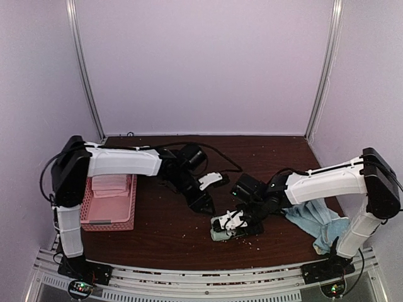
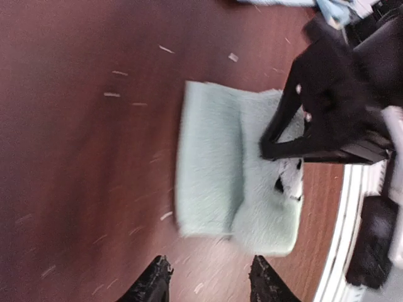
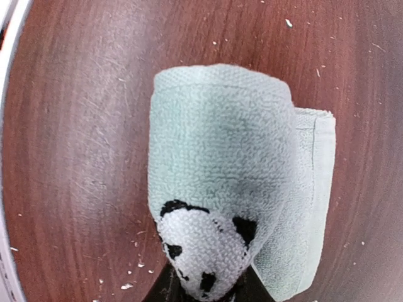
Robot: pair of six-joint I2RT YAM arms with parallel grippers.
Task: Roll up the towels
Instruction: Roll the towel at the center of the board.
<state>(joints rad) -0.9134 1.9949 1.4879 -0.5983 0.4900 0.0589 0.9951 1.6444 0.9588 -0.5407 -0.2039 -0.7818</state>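
Observation:
The mint green towel (image 1: pixel 225 229) lies partly rolled near the table's front edge, with a panda patch (image 3: pixel 204 248) at its near end. In the right wrist view the towel (image 3: pixel 220 145) shows a thick roll with a flat flap to its right. My right gripper (image 1: pixel 242 220) is shut on the panda end, its dark fingers mostly hidden under the cloth (image 3: pixel 208 290). My left gripper (image 1: pixel 205 205) is open and empty. Its fingertips (image 2: pixel 154 282) straddle bare table just short of the towel (image 2: pixel 214 170). A light blue towel (image 1: pixel 318 221) lies crumpled under my right arm. A pink towel (image 1: pixel 111 185) lies folded in the basket.
A pink latticed basket (image 1: pixel 107 221) stands at the left of the brown table (image 1: pixel 157 233). White lint crumbs are scattered over the wood. The metal rail (image 1: pixel 189 277) runs along the near edge, close to the mint towel.

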